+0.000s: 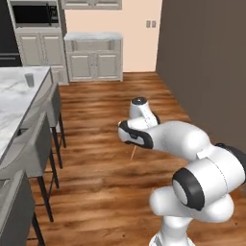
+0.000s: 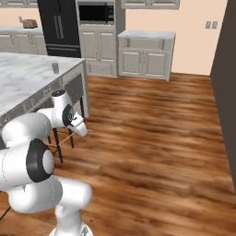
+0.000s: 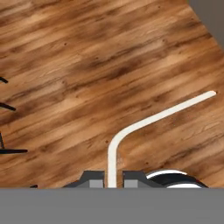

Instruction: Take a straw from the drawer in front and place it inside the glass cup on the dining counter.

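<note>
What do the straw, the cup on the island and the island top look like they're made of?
Straw: likely smooth matte plastic, a thin pale tube with a soft bend. Cup: apparently clear glass, see-through. Island top: marble-look stone, white with grey veins, polished.

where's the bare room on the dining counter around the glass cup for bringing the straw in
The dining counter is bare marble on every visible side of the glass cup, which stands alone near its far corner. The crowded side is the counter's long edge, lined with grey chairs. The straw sits clamped in the shut jaws, over open wood floor.
</note>
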